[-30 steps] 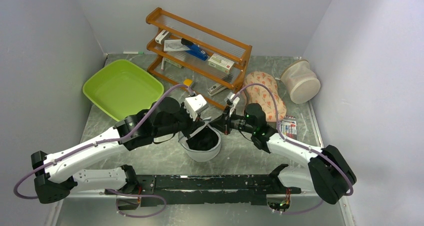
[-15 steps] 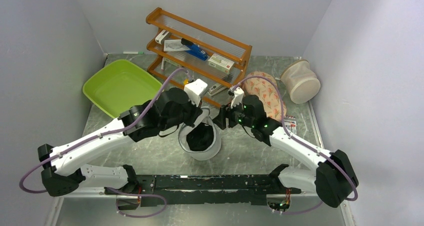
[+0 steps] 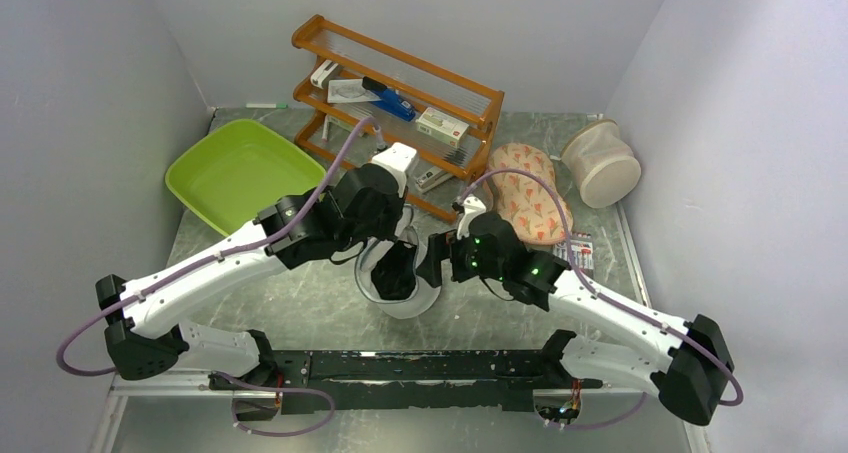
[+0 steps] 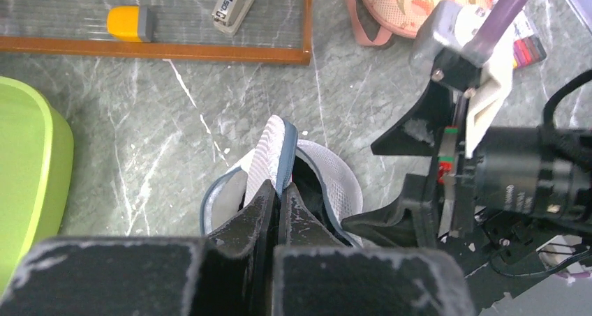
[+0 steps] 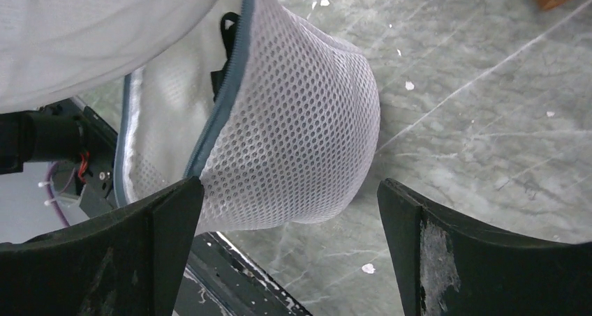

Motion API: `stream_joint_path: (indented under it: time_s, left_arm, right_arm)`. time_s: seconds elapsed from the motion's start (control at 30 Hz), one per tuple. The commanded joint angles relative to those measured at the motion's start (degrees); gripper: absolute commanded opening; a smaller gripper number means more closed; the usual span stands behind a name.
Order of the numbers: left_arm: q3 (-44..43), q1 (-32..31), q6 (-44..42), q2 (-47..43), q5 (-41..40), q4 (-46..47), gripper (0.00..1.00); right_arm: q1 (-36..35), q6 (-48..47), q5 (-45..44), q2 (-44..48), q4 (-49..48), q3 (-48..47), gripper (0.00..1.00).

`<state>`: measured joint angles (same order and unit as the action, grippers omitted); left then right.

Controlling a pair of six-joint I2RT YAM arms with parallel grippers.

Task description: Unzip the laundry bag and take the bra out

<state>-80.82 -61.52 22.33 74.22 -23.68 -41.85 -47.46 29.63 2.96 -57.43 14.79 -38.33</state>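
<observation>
Centre of the grey marbled table (image 3: 320, 313), and there sits the small white round mesh laundry bag (image 3: 425, 301), mouth gaping upward, right between the two arms. The left gripper (image 3: 401, 241) reaches in from the far-left side, its two black fingers (image 4: 260, 211) pinched tight together on the bag's disc lid (image 4: 269, 155). From the left wrist view, that white mesh flap with its grey-blue zip trim stands up on edge, peeled away from the bag's body. Down inside, dark and bunched, lies the black soft-fabric bra (image 3: 395, 273), wholly within the bag's wall; the left wrist view catches the bra (image 4: 307, 183) only as a black patch between lid and wall. On the other side the right gripper (image 3: 432, 263) sits just beside the bag, jaws spread wide and holding nothing. In the right wrist view the honeycomb mesh of the laundry bag (image 5: 300, 134) bulges just ahead of the right gripper (image 5: 290, 185), and whether a fingertip touches the zip edge I cannot tell. Round the back: a lime-green plastic tray (image 3: 200, 146) at far left, an orange wooden three-tier rack (image 3: 495, 108) behind, then a cream pouch with an orange pattern (image 3: 525, 188) and a beige mesh cylinder (image 3: 600, 163) at far right, all well apart from the bag.
</observation>
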Motion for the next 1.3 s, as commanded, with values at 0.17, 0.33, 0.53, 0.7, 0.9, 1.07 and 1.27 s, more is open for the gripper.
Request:
stream_joint_path:
  time_s: [0.17,0.33,0.53,0.7,0.9,1.07,1.27]
  left_arm:
    - [-5.0,1.8,2.9,1.1,-2.3,-3.7,0.07]
    - [-6.7,2.6,3.5,1.8,-4.1,-6.2,0.07]
    - [-6.0,4.8,5.3,2.4,-3.4,-7.1,0.07]
    - [-5.0,7.2,5.7,2.2,-2.2,-6.2,0.07]
    - [-3.5,11.1,5.7,1.2,-0.1,-7.4,0.07]
    - [-0.4,15.0,6.1,-0.9,3.3,-9.0,0.07]
    - [6.5,18.5,9.7,-4.9,8.0,-11.5,0.07]
  right_arm:
    - [-6.9,3.8,-12.1,2.0,4.1,-3.6,0.98]
    - [-7.5,1.3,-8.5,0.8,3.5,-4.7,0.99]
    - [-11.2,4.7,-10.4,0.2,-0.3,-1.9,0.99]
    - [-11.2,8.2,-20.9,-6.3,5.0,-2.0,0.94]
    - [-10.5,4.3,-23.2,-6.7,2.5,-1.2,0.67]
    - [-4.5,-5.7,-18.1,-5.8,1.3,-1.6,0.2]
    - [6.2,-13.4,-7.7,-6.8,-4.9,-0.7,0.0]
